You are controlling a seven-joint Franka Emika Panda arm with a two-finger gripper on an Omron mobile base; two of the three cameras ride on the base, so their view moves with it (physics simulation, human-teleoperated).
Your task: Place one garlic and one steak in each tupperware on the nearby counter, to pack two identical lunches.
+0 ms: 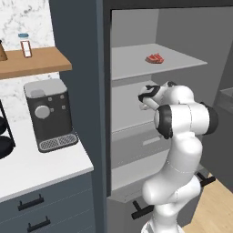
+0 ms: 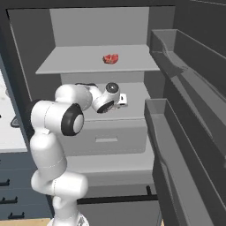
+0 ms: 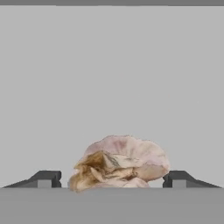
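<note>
Pale pink garlic is seen between the spread finger tips of the gripper, at six o'clock in the hand view, not yet clamped. Red steak is left on the upper fridge shelf.

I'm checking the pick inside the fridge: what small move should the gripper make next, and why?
Probably close the gripper on the garlic. In the hand view the bulb sits between the two fingertips, which stand apart on either side with small gaps, so no further approach looks needed. The steak waits on the shelf above.
</note>
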